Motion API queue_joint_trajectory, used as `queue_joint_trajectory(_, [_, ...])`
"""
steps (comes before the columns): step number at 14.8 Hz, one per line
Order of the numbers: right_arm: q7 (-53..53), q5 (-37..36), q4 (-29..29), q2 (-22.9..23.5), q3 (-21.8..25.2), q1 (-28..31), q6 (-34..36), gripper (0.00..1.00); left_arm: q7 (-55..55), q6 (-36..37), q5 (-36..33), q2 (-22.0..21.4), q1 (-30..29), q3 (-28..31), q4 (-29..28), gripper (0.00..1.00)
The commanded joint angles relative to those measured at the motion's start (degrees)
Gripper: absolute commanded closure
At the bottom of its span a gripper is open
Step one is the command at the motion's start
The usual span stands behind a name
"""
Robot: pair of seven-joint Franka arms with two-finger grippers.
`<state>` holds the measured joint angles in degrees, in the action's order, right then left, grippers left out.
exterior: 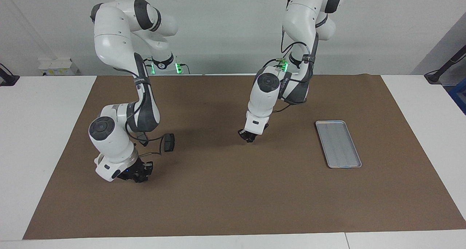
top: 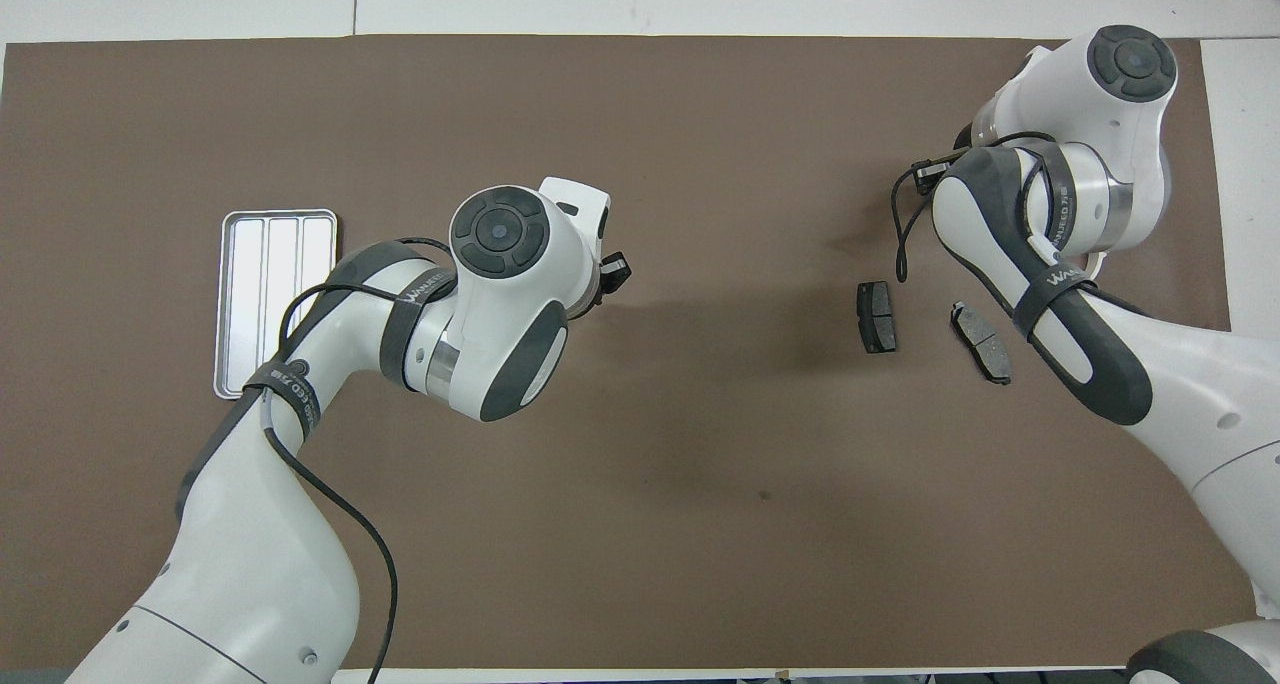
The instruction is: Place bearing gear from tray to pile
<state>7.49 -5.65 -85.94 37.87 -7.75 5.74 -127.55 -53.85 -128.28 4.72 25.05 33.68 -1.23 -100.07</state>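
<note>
Right gripper (exterior: 140, 173): points down, low over the brown mat (exterior: 233, 201) at the right arm's end of the table. Can't tell if it is open or shut, or whether it holds anything. From overhead the arm's own wrist hides it.

Pile, just beside that gripper: two dark grey brake pads flat on the mat, side by side, near each other but not touching. First brake pad (top: 878, 316) lies closer to the table's middle and also shows in the facing view (exterior: 169, 142), next to the right arm's loose black cable. Second brake pad (top: 981, 341) lies closer to the right arm's end, right at the edge of the arm's dark forearm cover. In the facing view the arm partly hides it.

Left gripper (exterior: 248, 136): hangs tilted, pointing down over bare mat around the table's middle, between the pads and the tray. Only its dark tip sticks out past the wrist overhead (top: 612, 269). Open or shut can't be told, nor whether it has hold of anything.

Tray (exterior: 338, 144): silver-grey metal, rounded corners, raised rim, lengthwise grooves. It lies flat on the mat at the left arm's end, long side running away from the robots. Overhead, the left arm's elbow covers its corner nearest the robots (top: 278, 214). It is well apart from the left gripper and the pads.
</note>
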Motion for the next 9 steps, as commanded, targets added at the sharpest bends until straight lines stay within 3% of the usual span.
queue_joint_trajectory(1, [1.47,-0.07,-2.99,-0.43,-0.95,1.12,-3.75,1.0,-0.64,-1.0,-0.85,0.44,0.51,1.14,-0.91,1.0])
queue_joint_trajectory(3, [1.3,-0.07,-3.18,-0.51,-0.95,1.29,-3.84,1.0,-0.73,-4.25,-0.94,0.35,0.33,1.14,-2.84,1.0])
queue_joint_trajectory(4, [1.04,-0.07,-3.09,-0.6,-0.95,1.29,-3.23,0.77,-0.73,-4.95,-0.94,0.26,0.42,1.14,-3.81,0.99])
queue_joint_trajectory(5, [0.77,-0.07,-3.0,-0.86,-0.95,1.21,-2.88,0.01,-0.73,-5.66,-0.94,0.0,0.68,1.14,-5.3,0.98])
queue_joint_trajectory(8, [-2.9,-0.15,-1.95,-3.84,-0.86,-0.89,3.6,0.0,-0.73,-7.33,-0.94,-0.79,0.86,1.14,-7.77,0.95])
queue_joint_trajectory(9, [-4.92,-0.07,-1.25,-5.16,-0.86,-2.38,6.06,0.0,-0.73,-7.33,-0.94,-0.79,0.86,1.14,-7.77,0.85])
